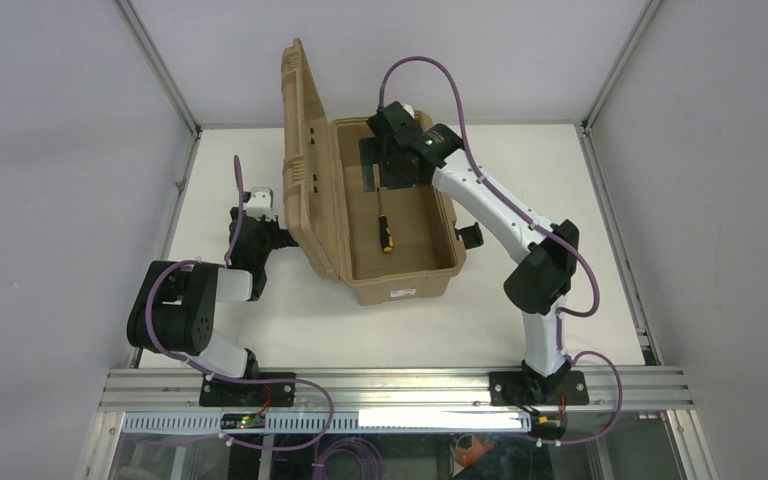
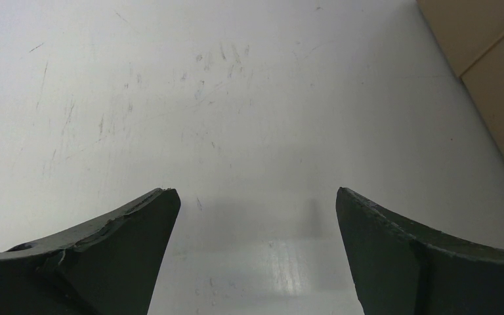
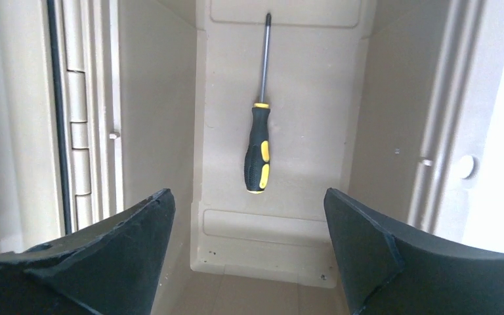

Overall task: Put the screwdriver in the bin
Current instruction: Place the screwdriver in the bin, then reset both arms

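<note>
The screwdriver [image 1: 385, 225], black-and-yellow handle and thin dark shaft, lies flat on the floor inside the open tan bin [image 1: 405, 285]. In the right wrist view the screwdriver [image 3: 258, 147] lies lengthwise, handle towards me, between the bin's walls [image 3: 161, 98]. My right gripper [image 1: 385, 168] hangs over the bin's far end; in its own view the right gripper [image 3: 249, 197] is open and empty. My left gripper [image 1: 272, 240] is left of the bin's lid, low over the table. In its own view the left gripper [image 2: 256, 197] is open and empty.
The ribbed lid [image 1: 305, 150] stands open on the bin's left side, between my left arm and the bin's inside. A black latch [image 1: 472, 237] sticks out on the bin's right side. The bin's outer side shows tan in the left wrist view [image 2: 492, 52]. Grey walls enclose the white table [image 1: 560, 200].
</note>
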### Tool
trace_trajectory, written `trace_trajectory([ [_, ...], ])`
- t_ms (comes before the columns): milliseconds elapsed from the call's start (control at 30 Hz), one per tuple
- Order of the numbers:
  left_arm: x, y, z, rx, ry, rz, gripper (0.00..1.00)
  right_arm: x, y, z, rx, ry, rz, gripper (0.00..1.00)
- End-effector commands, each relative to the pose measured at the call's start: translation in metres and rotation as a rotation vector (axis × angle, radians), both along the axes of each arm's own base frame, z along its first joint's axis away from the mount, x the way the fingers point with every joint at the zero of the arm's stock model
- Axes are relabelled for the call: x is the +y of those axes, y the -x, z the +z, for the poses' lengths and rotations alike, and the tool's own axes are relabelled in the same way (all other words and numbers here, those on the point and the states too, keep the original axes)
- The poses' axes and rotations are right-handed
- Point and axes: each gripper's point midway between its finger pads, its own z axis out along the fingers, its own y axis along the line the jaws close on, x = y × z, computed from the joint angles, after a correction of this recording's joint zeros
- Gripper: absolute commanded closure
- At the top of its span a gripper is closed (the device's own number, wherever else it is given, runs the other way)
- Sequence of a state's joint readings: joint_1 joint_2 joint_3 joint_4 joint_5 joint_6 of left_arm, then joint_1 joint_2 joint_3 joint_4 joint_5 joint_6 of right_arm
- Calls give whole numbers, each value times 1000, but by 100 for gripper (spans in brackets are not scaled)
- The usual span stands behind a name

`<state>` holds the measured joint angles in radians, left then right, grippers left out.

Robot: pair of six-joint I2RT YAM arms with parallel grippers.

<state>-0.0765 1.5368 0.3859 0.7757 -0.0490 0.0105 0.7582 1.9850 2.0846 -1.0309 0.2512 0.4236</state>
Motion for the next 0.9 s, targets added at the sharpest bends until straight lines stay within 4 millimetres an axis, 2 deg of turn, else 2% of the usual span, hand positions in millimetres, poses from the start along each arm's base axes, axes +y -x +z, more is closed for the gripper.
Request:
trace_trajectory([
  [0, 0, -4, 17, -56, 16, -4, 1, -24, 0, 64, -132, -16, -7, 10],
  [167, 1, -4, 17, -56, 16, -3, 1, -50, 3, 99, -220, -13, -37, 1],
  [433, 1, -4, 17, -56, 16, -3, 1, -106, 14, 134, -338, 24, -118, 1],
  [667, 1, -4, 17, -55, 16, -3, 1, -155, 26, 145, -431, 40, -206, 1],
  [867, 1, -4, 17, -56, 17, -3, 1, -184, 42, 136, -483, 22, -261, 1],
])
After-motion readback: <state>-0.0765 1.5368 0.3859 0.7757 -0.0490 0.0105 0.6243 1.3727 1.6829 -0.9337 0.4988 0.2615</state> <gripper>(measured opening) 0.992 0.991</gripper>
